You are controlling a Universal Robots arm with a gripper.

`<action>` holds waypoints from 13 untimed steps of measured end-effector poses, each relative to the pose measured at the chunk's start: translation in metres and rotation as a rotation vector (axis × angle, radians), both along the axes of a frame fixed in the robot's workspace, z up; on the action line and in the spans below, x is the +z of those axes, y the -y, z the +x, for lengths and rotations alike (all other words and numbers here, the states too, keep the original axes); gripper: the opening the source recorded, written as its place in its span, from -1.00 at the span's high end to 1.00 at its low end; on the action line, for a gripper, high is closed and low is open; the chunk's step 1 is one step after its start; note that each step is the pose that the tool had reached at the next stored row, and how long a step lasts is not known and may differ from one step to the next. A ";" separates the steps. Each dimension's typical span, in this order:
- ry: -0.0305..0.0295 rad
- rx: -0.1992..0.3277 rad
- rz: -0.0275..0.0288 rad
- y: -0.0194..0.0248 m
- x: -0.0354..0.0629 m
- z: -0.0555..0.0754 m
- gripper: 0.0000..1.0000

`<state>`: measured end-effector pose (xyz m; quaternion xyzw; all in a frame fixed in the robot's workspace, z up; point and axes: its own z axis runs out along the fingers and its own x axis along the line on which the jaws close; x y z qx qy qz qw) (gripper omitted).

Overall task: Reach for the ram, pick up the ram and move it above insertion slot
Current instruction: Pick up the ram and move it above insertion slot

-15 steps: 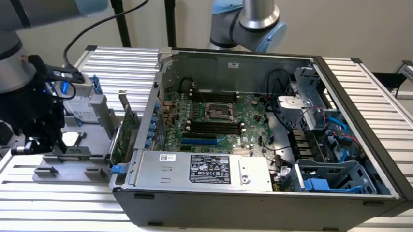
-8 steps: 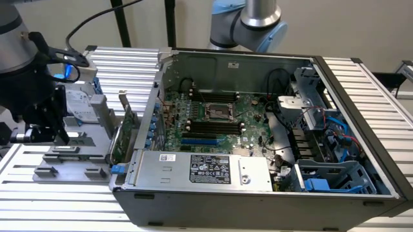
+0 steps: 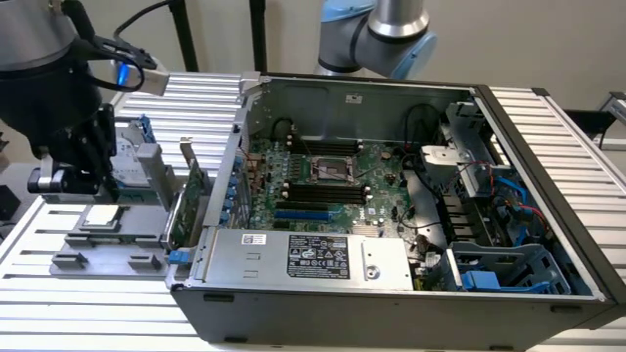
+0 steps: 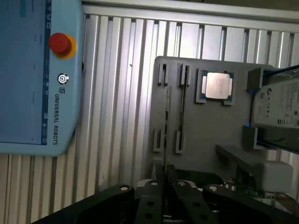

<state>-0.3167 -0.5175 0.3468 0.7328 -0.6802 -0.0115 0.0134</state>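
The ram (image 4: pixel 168 121) appears edge-on as a thin pale strip running along the grey fixture plate (image 4: pixel 210 135), beside a second memory stick between small slot holders. My gripper (image 4: pixel 168 184) is directly over the strip's near end, its black fingers (image 4: pixel 152 193) close on either side. Whether they touch the ram is hidden. In the exterior view my gripper (image 3: pixel 73 180) hangs above the grey fixture plate (image 3: pixel 117 242), at the exterior view's left, outside the open computer case. The black memory slots (image 3: pixel 323 192) lie on the motherboard beside the processor socket.
An upright green expansion card (image 3: pixel 190 198) stands against the case wall (image 3: pixel 234 147) between fixture and motherboard. A processor chip (image 4: pixel 217 86) and a hard drive (image 4: pixel 278 105) sit on the fixture. A blue teach pendant (image 4: pixel 32 70) lies alongside. A second arm (image 3: pixel 382 37) stands behind the case.
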 end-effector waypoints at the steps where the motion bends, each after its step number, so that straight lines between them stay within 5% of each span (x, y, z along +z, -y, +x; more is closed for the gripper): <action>1: 0.0000 0.000 0.0003 0.0000 0.0044 0.004 0.73; 13: -0.0054 0.000 0.0020 0.0000 0.0553 0.059 0.73</action>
